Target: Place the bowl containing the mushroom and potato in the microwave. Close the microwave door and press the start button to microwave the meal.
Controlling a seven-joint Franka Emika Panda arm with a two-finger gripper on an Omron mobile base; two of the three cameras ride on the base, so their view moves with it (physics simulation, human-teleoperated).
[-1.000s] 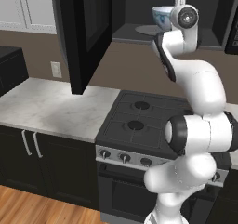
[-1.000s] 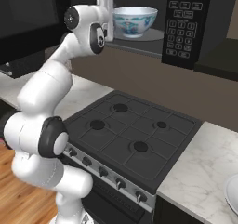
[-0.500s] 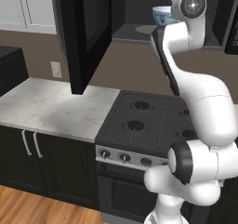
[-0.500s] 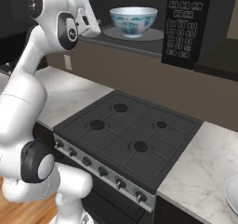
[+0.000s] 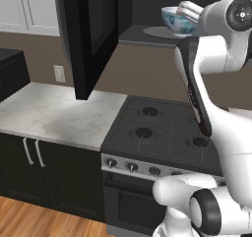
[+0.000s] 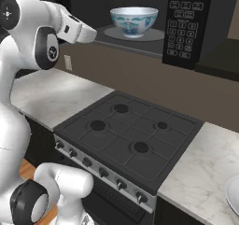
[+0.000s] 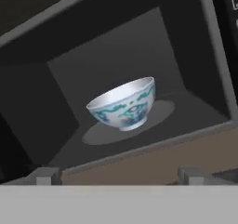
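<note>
Arm pulled back from bowl (image 7: 124,103) on microwave (image 6: 186,28) turntable; jaws apart; keypad markings unreadable

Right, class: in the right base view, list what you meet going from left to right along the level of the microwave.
arm → gripper → bowl on the turntable → keypad

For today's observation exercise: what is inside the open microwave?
Inside the microwave, the bowl stands upright on the grey turntable. The bowl's wall hides whatever it holds; no food is visible from these angles.
</note>
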